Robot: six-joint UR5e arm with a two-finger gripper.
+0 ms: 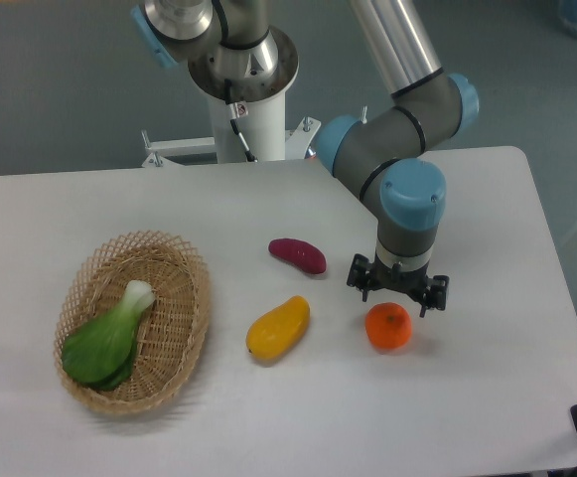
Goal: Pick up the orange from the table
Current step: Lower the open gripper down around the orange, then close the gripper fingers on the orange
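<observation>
- The arm (407, 89) reaches from its base at the table's (487, 397) far edge, its wrist pointing straight down.
- The gripper (397, 296) hangs just above and behind the orange (388, 326); its fingers are spread wide open.
- The orange lies right of the table's centre, a yellow fruit (277, 328) and a purple one (297, 254) to its left.
- A wicker basket (184, 288) near the left edge holds a green vegetable (107, 338).

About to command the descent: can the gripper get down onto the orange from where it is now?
Probably yes. The gripper hangs just behind the orange, and nothing lies between them. The yellow fruit sits well off to the side on the table.
</observation>
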